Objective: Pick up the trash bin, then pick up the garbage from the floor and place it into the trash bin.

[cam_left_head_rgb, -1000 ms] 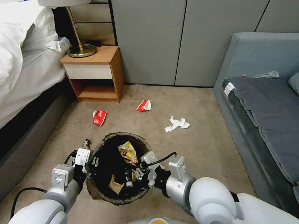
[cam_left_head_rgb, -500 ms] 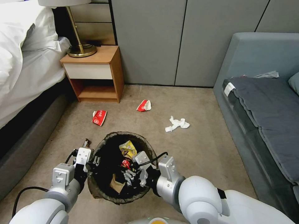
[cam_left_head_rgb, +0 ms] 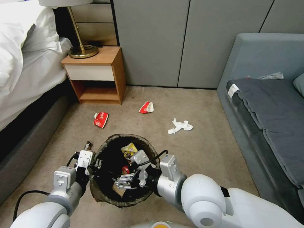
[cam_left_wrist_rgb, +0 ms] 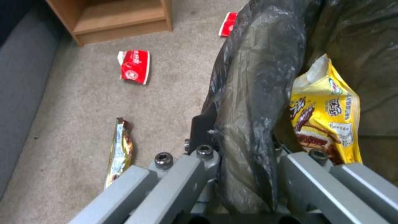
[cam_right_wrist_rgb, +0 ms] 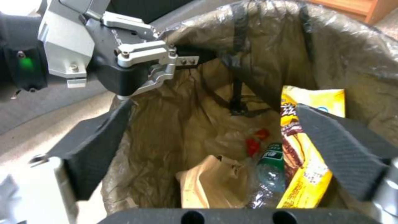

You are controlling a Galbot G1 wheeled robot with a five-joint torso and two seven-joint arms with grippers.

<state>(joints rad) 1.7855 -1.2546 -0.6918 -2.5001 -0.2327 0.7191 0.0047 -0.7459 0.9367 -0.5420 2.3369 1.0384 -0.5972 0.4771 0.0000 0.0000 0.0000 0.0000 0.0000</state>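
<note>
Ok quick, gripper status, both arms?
Left gripper: shut on the trash bin rim, liner pinched between its fingers.
Right gripper: open and holding nothing, over the bin's mouth above the dropped litter.

trash bin (cam_left_head_rgb: 109,196): 1 | red-white wrappers on floor (cam_left_head_rgb: 101,119): 2 | white tissue (cam_left_head_rgb: 179,125): 1 | brown bar wrapper (cam_left_wrist_rgb: 120,147): 1

Your left gripper (cam_left_head_rgb: 95,165): jaws clamped, arm bent low at your left. Your right gripper (cam_left_head_rgb: 125,182): fingers spread wide, empty, wrist angled toward the left one.
</note>
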